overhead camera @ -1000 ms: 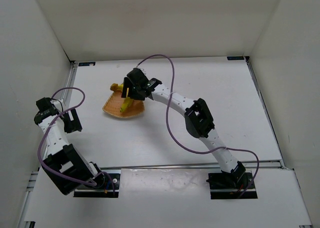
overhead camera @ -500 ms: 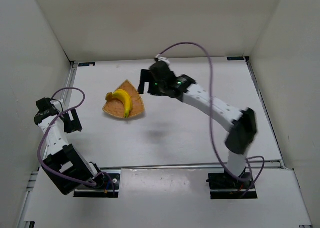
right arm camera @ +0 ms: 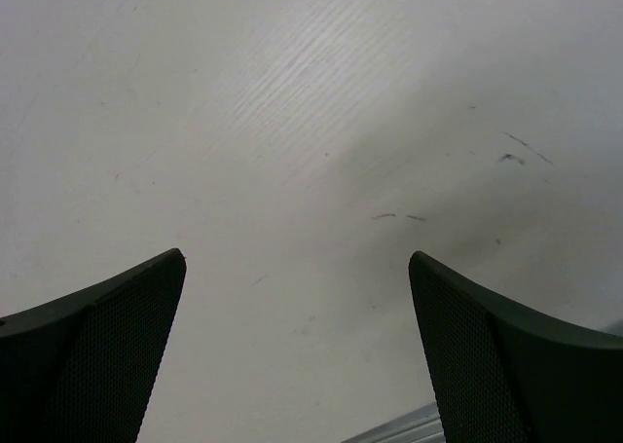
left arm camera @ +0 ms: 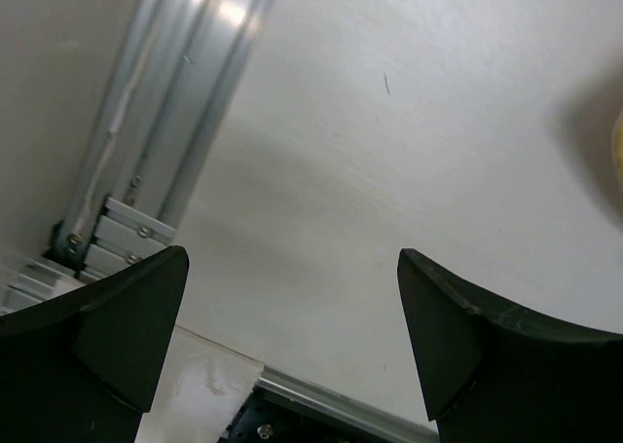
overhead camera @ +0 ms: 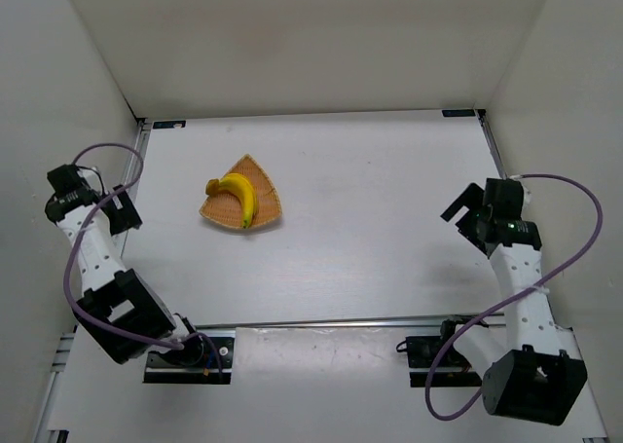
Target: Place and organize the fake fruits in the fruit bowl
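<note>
The bananas (overhead camera: 238,196) lay inside the fruit bowl (overhead camera: 271,205), so your task looked finished, and your left gripper (left arm camera: 292,336) and right gripper (right arm camera: 297,336) both stood apart, empty, well away from it.

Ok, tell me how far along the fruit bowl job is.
Done: the bananas lie in the wicker bowl. In hand: nothing; the left gripper and right gripper are open and empty, over bare table away from the bowl. Left: seemingly nothing, since no other fruit shows on the table.
</note>
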Action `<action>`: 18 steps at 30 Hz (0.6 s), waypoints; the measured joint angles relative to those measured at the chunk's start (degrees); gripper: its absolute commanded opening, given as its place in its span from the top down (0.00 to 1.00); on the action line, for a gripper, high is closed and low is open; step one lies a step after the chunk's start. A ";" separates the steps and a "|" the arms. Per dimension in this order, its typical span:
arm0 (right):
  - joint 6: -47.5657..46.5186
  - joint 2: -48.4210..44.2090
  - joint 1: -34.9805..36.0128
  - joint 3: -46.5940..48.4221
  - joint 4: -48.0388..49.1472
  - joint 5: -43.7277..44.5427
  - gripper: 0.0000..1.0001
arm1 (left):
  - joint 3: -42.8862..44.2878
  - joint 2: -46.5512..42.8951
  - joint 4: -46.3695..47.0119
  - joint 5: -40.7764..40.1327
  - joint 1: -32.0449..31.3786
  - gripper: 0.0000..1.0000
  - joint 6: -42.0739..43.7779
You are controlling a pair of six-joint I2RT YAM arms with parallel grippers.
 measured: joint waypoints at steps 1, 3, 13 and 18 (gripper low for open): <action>-0.63 -1.09 -1.70 0.00 -0.52 -0.55 0.01 | 2.69 1.60 -0.02 -0.48 0.28 0.00 -0.79; -1.70 -2.82 -4.48 -0.02 -0.44 -1.42 0.01 | 5.77 3.78 0.35 -0.66 1.05 0.00 -1.64; -4.26 -4.28 -6.43 -2.08 -1.29 -3.78 0.01 | -0.46 1.75 -1.44 4.68 1.90 0.00 1.03; -4.98 -4.28 -6.43 -2.16 -1.40 -3.76 0.01 | -1.88 1.36 -1.53 4.76 1.90 0.00 1.84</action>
